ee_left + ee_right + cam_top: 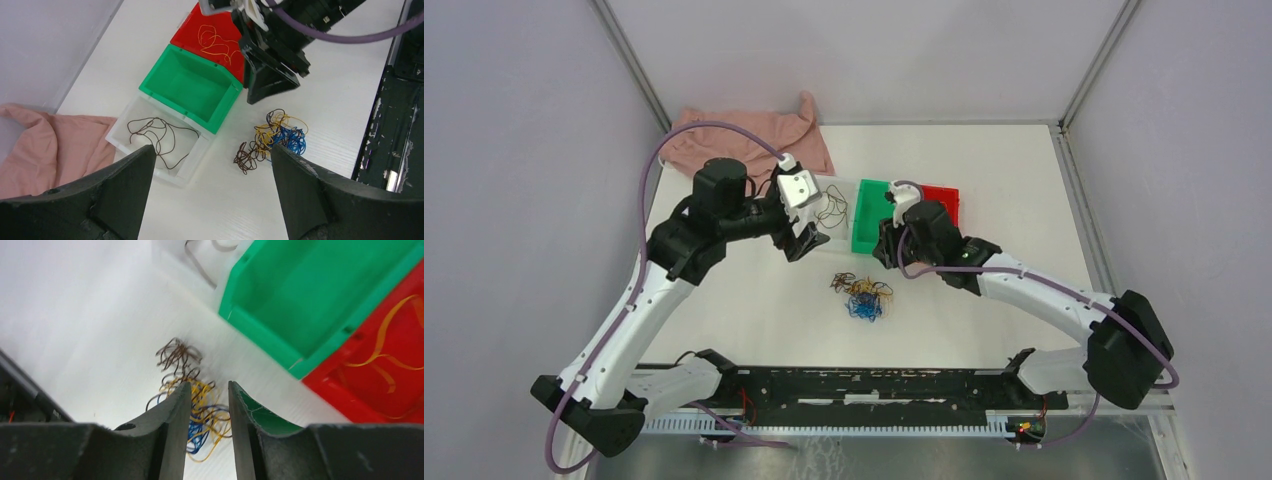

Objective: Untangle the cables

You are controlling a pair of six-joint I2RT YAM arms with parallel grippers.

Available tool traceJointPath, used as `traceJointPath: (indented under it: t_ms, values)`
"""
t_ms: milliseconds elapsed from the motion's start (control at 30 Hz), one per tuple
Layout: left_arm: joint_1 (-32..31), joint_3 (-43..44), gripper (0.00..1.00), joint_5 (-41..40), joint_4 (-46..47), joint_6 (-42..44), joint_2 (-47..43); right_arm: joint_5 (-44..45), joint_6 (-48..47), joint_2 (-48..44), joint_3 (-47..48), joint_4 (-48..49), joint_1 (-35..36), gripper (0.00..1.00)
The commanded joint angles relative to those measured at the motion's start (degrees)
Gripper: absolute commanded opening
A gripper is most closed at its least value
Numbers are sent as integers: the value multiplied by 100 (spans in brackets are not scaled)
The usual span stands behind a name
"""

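Cables (272,137): one mixed knot of yellow, blue & dk brown strands. It lies on the table (754,310) just on the near side of the green bin (192,85), apart from its wall. Brown loops stick out at the knot's edge toward the clear bin (120,135). Yellow & blue are interlaced in the middle.

Handling (my judgement):
- Very light, thin, springy wire, no fragility concern.
- Lift one strand and you will likely drag the whole knot with it.
- Thin loops may slip off the pads.
- Take hold at an outlying loop, pref. the protruding brown one, and pin the rest w/ the other arm.

Sorted so far: one brown strand (160,137) sits in the clear bin, which touches the green bin's left wall. One yellow strand (217,42) sits in the red bin (187,32), which touches the green bin's right wall. No strand shows in the green bin itself.

Right gripper (210,387): above the knot, at the green bin's near edge. Its fingers are apart by a narrow gap w/ nothing between them.

Left gripper (211,150): left of the green bin, over the clear bin's near side. Its fingers are spread wide and hold nothing.

Cloth (50,145): pink, crumpled, beyond the clear bin on the far-left of the green bin. You need not touch it.
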Motion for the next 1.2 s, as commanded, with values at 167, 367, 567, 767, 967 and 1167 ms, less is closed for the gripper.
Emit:
traceJointPath:
  t_ms: [167,367,567,767,967,1167]
  values:
    - [29,-103,92,-45,-195,321,-154,-1368,370,622,-531,1083,236,36]
    - [28,-173,92,72,-385,435,-247,-1705,426,1167,-393,1110,351,28]
    - [31,-680,91,184,-534,1020,-442,-1692,554,1035,-411,1191,371,8]
    - [24,-1525,89,376,-472,1546,-755,-1773,837,605,-477,1355,371,0]
    - [12,-2333,84,359,137,1599,-879,-2009,1286,398,-491,1619,370,0]
    - [11,-2741,83,267,769,1562,-997,-2268,1618,166,-584,1983,371,0]
